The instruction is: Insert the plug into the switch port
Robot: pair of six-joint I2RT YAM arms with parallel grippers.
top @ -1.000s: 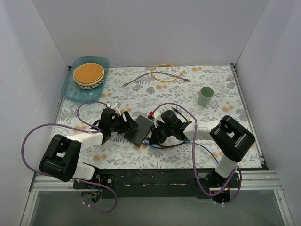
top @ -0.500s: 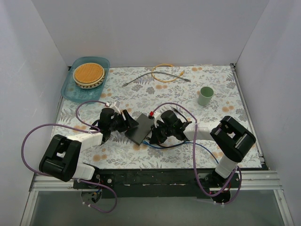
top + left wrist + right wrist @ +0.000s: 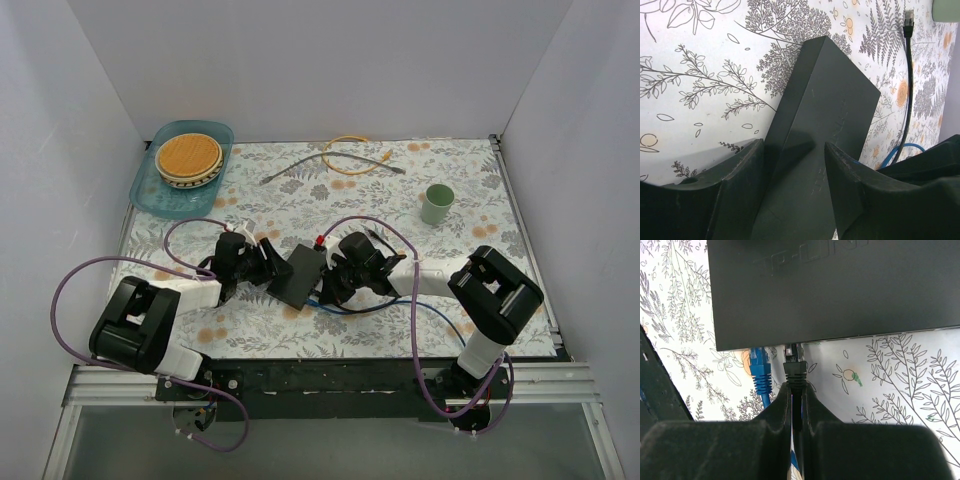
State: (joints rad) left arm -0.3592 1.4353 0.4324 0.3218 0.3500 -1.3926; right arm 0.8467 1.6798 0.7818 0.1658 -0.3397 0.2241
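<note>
Closest to me, my right tool (image 3: 796, 390) is pinched shut on the black plug (image 3: 795, 371), whose tip sits right at a socket in the near narrow edge of the switch (image 3: 840, 285); I cannot tell how far in it is. Just left of it a blue plug (image 3: 760, 375) sits in the neighbouring socket. On the switch's top face I read raised letters, "TP-LIN", cut off by the upper edge of the right wrist view. The switch lies flat on the floral table (image 3: 350, 335), in the middle, between both arms. My left tool (image 3: 794, 150) straddles its opposite end, jaws apart on either side; I cannot tell whether they press on it. Further back on the right stands a pale green cup (image 3: 437, 204). At the far edge lie a coiled yellow cable (image 3: 345, 157) and a grey cable (image 3: 300, 165), and in the far left corner a teal tray (image 3: 145, 200) holds a bowl with a wooden lid (image 3: 188, 157).
</note>
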